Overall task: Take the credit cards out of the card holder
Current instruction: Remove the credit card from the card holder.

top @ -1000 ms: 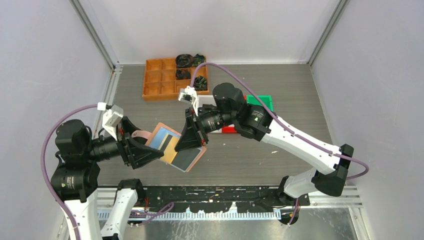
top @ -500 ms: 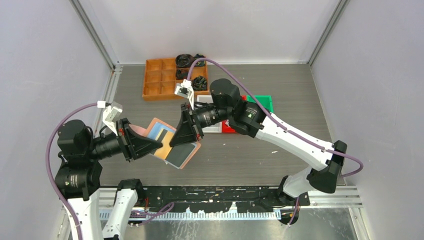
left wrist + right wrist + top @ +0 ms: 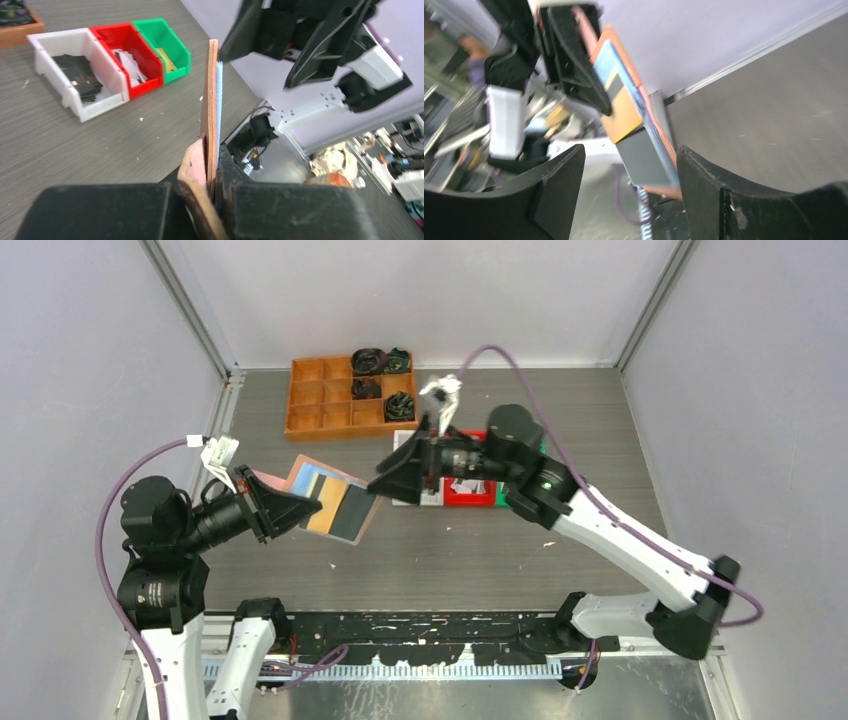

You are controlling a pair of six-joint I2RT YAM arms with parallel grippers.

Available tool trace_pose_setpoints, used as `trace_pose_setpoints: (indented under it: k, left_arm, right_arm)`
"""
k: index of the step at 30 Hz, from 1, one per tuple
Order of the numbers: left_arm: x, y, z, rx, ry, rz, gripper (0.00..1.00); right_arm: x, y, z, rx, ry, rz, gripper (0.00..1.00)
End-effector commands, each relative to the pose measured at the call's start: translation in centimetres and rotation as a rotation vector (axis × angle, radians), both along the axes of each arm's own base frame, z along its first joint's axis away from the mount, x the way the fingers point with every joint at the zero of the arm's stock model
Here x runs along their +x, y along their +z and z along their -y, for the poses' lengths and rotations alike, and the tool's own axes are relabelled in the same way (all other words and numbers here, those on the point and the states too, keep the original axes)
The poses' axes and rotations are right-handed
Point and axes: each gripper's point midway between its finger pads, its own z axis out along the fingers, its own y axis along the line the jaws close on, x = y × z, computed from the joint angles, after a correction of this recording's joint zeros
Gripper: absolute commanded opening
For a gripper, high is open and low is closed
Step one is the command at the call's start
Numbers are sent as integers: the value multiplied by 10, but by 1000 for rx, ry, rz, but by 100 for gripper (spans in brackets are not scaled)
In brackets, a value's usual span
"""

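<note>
- Two tools in view: left tool [image 3: 296, 508] pinched on the card holder [image 3: 332, 498], which is held open above the surface [image 3: 450, 550].
- Right tool [image 3: 383, 480] spread, empty, just beside the holder's edge.
- Tan credit card [image 3: 322, 517] sits in a pocket.

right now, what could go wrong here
The left tool pinches the raised card holder by one edge only; a tug on the credit cards could twist or slip it loose. The open right tool stands apart from the tilted holder, so its approach might hit the holder's edge instead of a card.
</note>
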Motion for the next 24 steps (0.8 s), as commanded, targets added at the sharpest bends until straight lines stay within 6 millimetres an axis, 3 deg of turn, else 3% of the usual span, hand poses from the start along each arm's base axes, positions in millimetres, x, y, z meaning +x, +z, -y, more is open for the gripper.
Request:
trace_pose_setpoints:
  k: [1,4,8,12,19,24]
  left_arm:
    - [23,6,-13,14,146,51,0]
    - [29,6,-15,0,167,30,0]
    - [30,11,-12,-43,152,13,0]
    - [31,18,-9,-75,141,-15,0]
    - [32,28,-8,-132,145,-26,0]
    - [29,32,-6,-150,140,-34,0]
  right_arm:
    - [36,66,58,218,-389,89,73]
    - [28,77,72,332,-408,37,72]
    - [6,78,50,365,-202,-94,72]
    - [1,70,26,425,-46,-258,74]
    - [-5,54,-9,396,43,-334,70]
    - [-2,46,-20,368,50,-374,66]
